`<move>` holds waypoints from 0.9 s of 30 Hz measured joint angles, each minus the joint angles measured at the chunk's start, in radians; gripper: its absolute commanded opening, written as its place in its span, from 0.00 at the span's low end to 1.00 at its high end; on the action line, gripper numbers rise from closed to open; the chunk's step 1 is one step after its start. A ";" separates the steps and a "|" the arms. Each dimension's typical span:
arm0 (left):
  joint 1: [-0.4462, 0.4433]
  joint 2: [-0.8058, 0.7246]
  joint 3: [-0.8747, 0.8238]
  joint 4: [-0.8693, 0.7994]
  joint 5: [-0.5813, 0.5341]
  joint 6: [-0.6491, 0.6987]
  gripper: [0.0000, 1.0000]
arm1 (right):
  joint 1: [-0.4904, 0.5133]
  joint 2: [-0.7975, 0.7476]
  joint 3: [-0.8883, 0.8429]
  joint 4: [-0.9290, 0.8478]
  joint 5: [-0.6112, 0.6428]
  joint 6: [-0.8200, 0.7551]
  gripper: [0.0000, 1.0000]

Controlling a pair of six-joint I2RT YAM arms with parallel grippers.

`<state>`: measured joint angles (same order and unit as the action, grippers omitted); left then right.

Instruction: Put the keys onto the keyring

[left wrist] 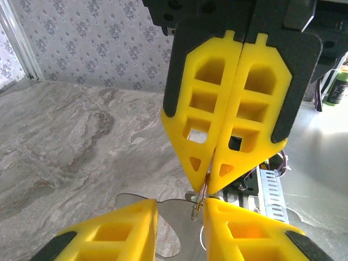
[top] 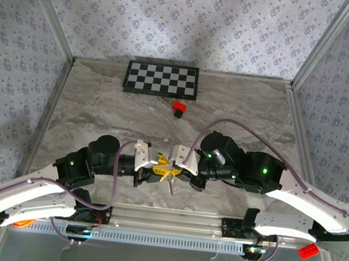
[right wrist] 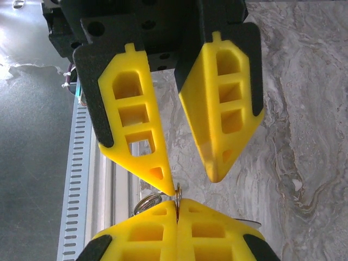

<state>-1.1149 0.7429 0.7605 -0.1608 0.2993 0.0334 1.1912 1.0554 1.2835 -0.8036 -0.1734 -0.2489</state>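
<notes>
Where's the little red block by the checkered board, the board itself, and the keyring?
red block (top: 178, 107), top view, middle of its top face.
checkered board (top: 162, 79), top view, its centre squares.
keyring (right wrist: 178, 190), right wrist view, its exposed top edge.

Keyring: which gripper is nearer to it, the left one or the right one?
Right. The right gripper is shut on the keyring; the left gripper faces it, open, one fingertip close beside it.
</notes>
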 measured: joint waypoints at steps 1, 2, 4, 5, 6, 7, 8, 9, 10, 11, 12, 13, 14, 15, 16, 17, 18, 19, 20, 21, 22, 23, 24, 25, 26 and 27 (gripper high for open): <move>0.000 0.000 0.000 0.000 0.000 0.001 0.23 | 0.000 0.000 0.000 0.003 -0.002 0.000 0.00; 0.000 0.000 0.000 0.000 0.000 0.001 0.22 | 0.000 0.000 0.000 0.005 -0.003 0.000 0.00; 0.000 0.000 0.000 0.000 0.003 0.000 0.19 | -0.001 0.001 0.000 0.009 -0.006 0.000 0.00; 0.000 0.000 0.000 0.000 0.003 0.001 0.17 | -0.001 0.002 0.000 0.011 -0.007 0.000 0.00; 0.000 0.000 0.000 0.000 0.005 0.001 0.15 | -0.001 0.002 0.000 0.013 -0.007 0.000 0.00; 0.000 0.000 0.000 0.001 0.007 0.003 0.14 | -0.002 0.002 0.000 0.014 -0.007 0.000 0.00; 0.000 0.000 0.000 0.003 0.008 0.004 0.13 | -0.003 0.002 0.000 0.016 -0.008 0.000 0.00; 0.000 0.000 0.000 0.004 0.011 0.003 0.11 | -0.003 0.002 0.000 0.018 -0.008 0.000 0.00; 0.000 0.000 0.000 0.005 0.012 0.004 0.08 | -0.005 0.002 0.000 0.021 -0.008 0.000 0.00; 0.000 0.000 0.000 0.006 0.015 0.005 0.04 | -0.005 0.002 0.000 0.023 -0.009 0.000 0.00; 0.000 0.000 0.000 0.005 0.018 0.005 0.01 | -0.006 0.002 0.000 0.022 -0.008 0.000 0.00; 0.000 0.000 -0.001 0.005 0.019 0.007 0.00 | -0.007 0.002 0.000 0.022 -0.010 0.000 0.00; 0.000 0.000 -0.002 0.006 0.019 0.008 0.00 | -0.007 0.002 0.000 0.022 -0.010 0.000 0.00; 0.000 -0.001 -0.002 0.006 0.019 0.008 0.00 | -0.007 0.002 -0.001 0.022 -0.010 0.000 0.00; 0.000 -0.002 -0.003 0.007 0.019 0.009 0.00 | -0.007 0.002 -0.002 0.022 -0.010 0.000 0.00; 0.000 -0.002 -0.005 0.008 0.019 0.009 0.00 | -0.007 0.002 -0.002 0.022 -0.010 0.000 0.00; 0.000 -0.002 -0.006 0.009 0.019 0.009 0.00 | -0.007 0.002 -0.002 0.023 -0.011 0.000 0.00; 0.000 -0.004 -0.009 0.014 0.019 0.009 0.00 | -0.007 0.002 -0.003 0.023 -0.011 0.001 0.00; 0.000 -0.006 -0.013 0.021 0.019 0.008 0.00 | -0.007 0.002 -0.005 0.026 -0.011 0.005 0.05; 0.000 -0.009 -0.018 0.026 0.019 0.008 0.00 | -0.007 0.001 -0.008 0.029 -0.012 0.009 0.13; 0.000 -0.014 -0.024 0.033 0.019 0.008 0.00 | -0.007 -0.002 -0.013 0.037 -0.014 0.018 0.21; 0.000 -0.019 -0.031 0.047 0.019 0.007 0.00 | -0.007 -0.005 -0.021 0.051 -0.019 0.026 0.26; 0.000 -0.023 -0.036 0.058 0.019 0.007 0.00 | -0.007 -0.011 -0.032 0.069 -0.024 0.034 0.31; 0.000 -0.029 -0.043 0.071 0.021 0.006 0.00 | -0.006 -0.021 -0.046 0.086 -0.029 0.043 0.33; 0.000 -0.035 -0.050 0.086 0.023 0.003 0.00 | -0.006 -0.033 -0.062 0.100 -0.033 0.053 0.34; 0.000 -0.040 -0.054 0.099 0.029 0.001 0.00 | -0.006 -0.046 -0.079 0.115 -0.034 0.061 0.34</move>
<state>-1.1149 0.7033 0.7067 -0.0620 0.3279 0.0341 1.1851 1.0092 1.2049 -0.6884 -0.2077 -0.1883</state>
